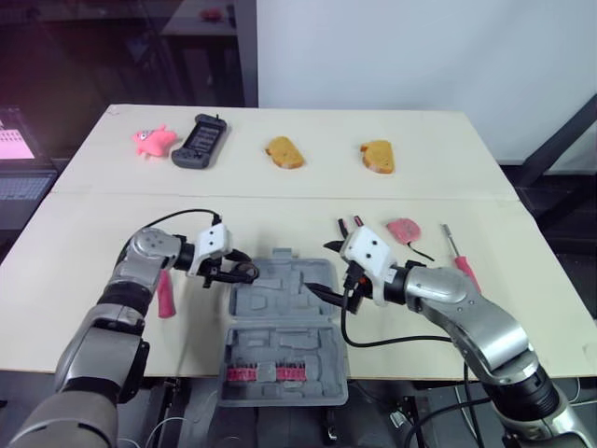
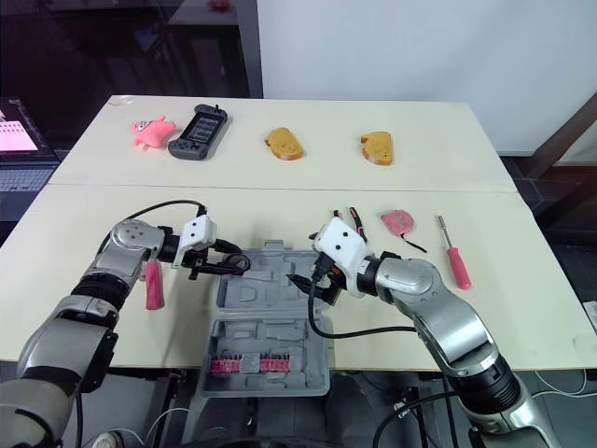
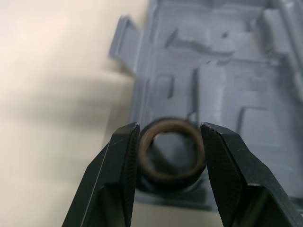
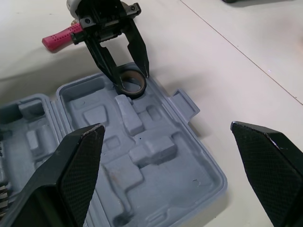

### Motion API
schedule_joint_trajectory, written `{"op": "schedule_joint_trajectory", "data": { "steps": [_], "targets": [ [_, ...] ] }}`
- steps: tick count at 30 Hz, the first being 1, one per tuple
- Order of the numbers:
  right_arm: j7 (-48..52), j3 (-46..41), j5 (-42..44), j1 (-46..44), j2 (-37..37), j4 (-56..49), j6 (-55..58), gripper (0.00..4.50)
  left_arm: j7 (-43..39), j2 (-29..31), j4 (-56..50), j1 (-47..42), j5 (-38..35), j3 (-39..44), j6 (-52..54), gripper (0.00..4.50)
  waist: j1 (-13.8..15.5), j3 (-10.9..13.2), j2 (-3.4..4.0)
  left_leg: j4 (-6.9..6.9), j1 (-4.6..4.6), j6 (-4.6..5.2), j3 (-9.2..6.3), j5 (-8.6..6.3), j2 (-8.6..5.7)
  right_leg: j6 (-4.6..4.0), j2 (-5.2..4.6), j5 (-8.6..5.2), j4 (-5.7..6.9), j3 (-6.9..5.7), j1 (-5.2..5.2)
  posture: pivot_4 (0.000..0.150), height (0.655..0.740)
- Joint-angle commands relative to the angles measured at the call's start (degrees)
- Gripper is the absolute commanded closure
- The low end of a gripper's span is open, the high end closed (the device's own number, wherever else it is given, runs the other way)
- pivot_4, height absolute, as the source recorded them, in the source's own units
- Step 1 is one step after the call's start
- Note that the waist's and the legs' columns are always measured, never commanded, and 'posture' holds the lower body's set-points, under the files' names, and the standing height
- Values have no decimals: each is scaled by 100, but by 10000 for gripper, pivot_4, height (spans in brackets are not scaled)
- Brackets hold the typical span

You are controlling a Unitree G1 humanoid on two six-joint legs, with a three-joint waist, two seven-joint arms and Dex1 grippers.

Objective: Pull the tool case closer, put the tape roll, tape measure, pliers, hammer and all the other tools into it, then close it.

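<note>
Tool case (image 1: 280, 322) lies open at the near table edge. Tape roll (image 3: 168, 128) sits clamped in the left gripper (image 1: 241, 271) at its far-left corner; right gripper (image 4: 165, 126) (fingers wide apart) hovers by its right side.

Silver-grey jointed arms (image 1: 466, 313), white wrist housings (image 1: 370, 252), looping black cables (image 1: 378, 343); dimpled black wedge fingers (image 4: 75, 165) on left gripper (image 3: 169, 125) and right gripper (image 4: 165, 126)

Grey tool case (image 1: 284, 341), black-and-brown tape roll (image 3: 170, 177).
</note>
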Motion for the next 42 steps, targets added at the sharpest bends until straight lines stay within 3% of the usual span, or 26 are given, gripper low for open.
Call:
{"op": "schedule_joint_trajectory", "data": {
  "steps": [1,16,24,28,32,36,42],
  "targets": [
    [-24,-114,35,4,-16,-275,-26,0,219,63,150,72,247,-78,-231,23133,-1,-1,1,1,2,0,0,0,0,0,0,0,2,0,1,1500,7400],
    [-16,-186,91,37,-25,-348,-14,0,662,45,271,159,663,-370,-362,23133,3,-10,15,-3,60,0,0,0,0,-1,0,-1,7,0,58,1500,7400],
    [4,-290,138,34,-37,-338,-102,0,157,7,-177,-35,-1,33,76,23133,0,-9,14,-5,79,0,0,0,0,-2,0,-1,6,0,76,1500,7400],
    [39,-566,199,59,-105,-327,-210,0,-280,175,-840,43,-464,272,501,23133,-8,-8,14,-3,35,0,-1,0,0,-1,0,-1,6,0,38,1500,7400],
    [232,-1179,413,281,-302,-344,-407,0,-633,613,-1914,291,-1054,640,1441,23133,-24,-8,14,-2,9,-1,-1,0,0,0,0,0,5,0,10,1500,7400],
    [499,-2107,596,999,-665,-330,-750,0,-736,1419,-2785,875,-1462,1108,2293,23133,-43,-5,17,-10,11,0,-1,0,2,0,1,-2,4,1,6,1500,7400],
    [1124,-4142,637,2951,-913,52,-1710,0,-263,2817,-2451,2250,-1619,2402,2327,23133,-18,-2,21,-9,13,0,2,-1,3,-1,-2,-3,3,1,6,1500,7400]
  ]
}}
